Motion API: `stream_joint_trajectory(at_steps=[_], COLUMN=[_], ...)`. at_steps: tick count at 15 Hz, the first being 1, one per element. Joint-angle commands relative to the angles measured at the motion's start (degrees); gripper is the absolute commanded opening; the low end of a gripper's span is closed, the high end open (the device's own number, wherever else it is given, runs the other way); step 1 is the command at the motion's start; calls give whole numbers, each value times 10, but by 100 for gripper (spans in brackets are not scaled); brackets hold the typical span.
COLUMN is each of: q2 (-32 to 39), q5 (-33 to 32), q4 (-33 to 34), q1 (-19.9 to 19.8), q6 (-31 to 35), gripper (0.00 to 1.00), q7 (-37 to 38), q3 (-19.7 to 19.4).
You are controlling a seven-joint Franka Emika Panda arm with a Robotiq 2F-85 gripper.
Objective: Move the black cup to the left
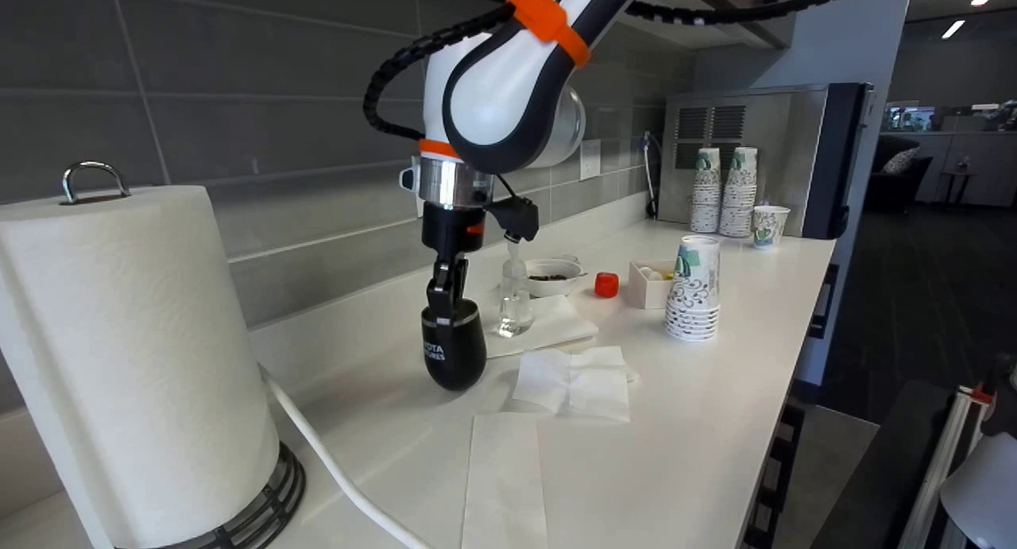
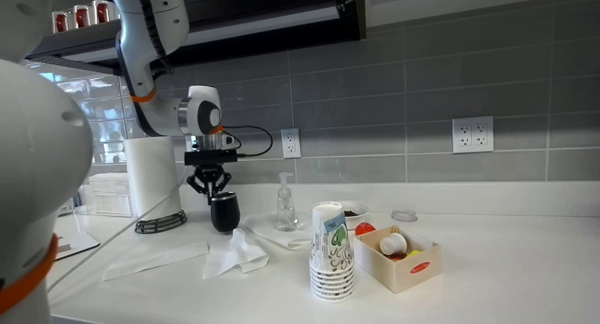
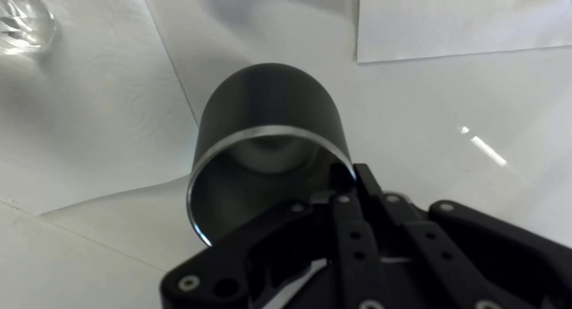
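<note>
the black cup (image 1: 454,354) is pinched at its rim by the claw (image 3: 354,175), one finger inside, one outside; i cannot tell whether its base touches the tabletop (image 1: 683,438). it is between the soap dispenser (image 2: 286,209) and paper towel roll (image 1: 135,358).

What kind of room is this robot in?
Probably a break room or an office kitchen: stacked paper cups and a big paper towel roll stand on a long white counter.

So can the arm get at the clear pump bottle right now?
Probably not yet: the clear pump bottle stands close by, but the gripper is pinching the black cup by its rim.
</note>
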Motion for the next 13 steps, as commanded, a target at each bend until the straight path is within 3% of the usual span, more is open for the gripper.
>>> stream_joint_trajectory(at_steps=[1,2,3,12,13], q2=[13,14,15,-6,-6], q5=[16,9,9,-3,-7], q4=[7,5,4,-10,-9], q1=[-16,-16,-17,-17,-15], q6=[29,38,45,60,62], gripper=[2,31,32,99,100], q7=[-27,-26,-26,-6,-2], q3=[16,15,16,11,8])
